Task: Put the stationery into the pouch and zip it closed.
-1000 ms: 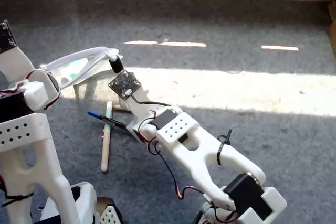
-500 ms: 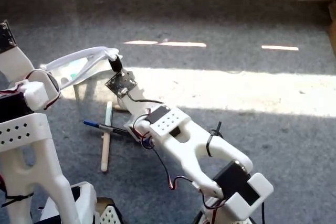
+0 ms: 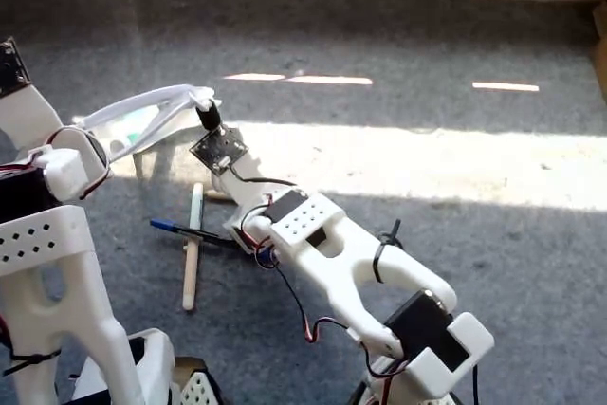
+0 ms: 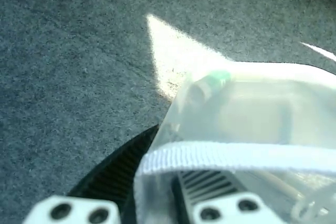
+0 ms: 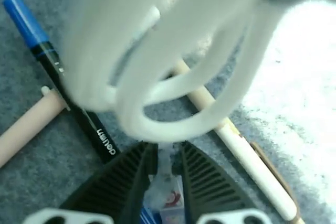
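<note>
the pouch point(image 3: 142, 125), raised at the far left and pinched by the left claw point(image 4: 157, 182), stayed put while the blue pen point(image 3: 190, 230) slid left on the tabletop point(image 3: 427, 263), still unpacked.

The left arm point(image 3: 52, 234) and right arm point(image 3: 327, 234) are wearing white shells with perforated panels; black servos point(image 3: 432, 334), red-black cables point(image 3: 300, 305) and ribbed black jaws are showing.

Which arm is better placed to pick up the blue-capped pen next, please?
Probably right: the right gripper hangs above the pen, while the left gripper holds the pouch up.
</note>
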### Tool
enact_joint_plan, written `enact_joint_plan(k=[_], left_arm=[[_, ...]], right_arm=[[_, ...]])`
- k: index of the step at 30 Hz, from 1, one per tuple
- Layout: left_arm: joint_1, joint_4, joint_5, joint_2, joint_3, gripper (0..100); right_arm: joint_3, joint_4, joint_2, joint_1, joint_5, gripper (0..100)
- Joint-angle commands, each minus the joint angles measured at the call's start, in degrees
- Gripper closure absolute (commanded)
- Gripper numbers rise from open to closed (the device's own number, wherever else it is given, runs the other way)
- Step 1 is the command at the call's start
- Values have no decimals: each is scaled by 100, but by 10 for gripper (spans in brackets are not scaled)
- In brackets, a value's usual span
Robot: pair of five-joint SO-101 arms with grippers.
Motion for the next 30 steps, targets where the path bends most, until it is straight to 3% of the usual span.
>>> enact_joint_plan(k=[1, 21, 27, 30], left_arm=[[-154, -26, 18, 31, 13, 992], [-154, -53, 18, 31, 13, 992], [-154, -53, 18, 31, 13, 992], [-154, -53, 18, 31, 13, 992]], right_arm=[[-286, -66, -31, -13, 62, 983], [-321, 479, -84, 84, 273, 991], [-813, 1771, -242, 84, 255, 854], [-945, 1956, -391, 40, 229, 835]])
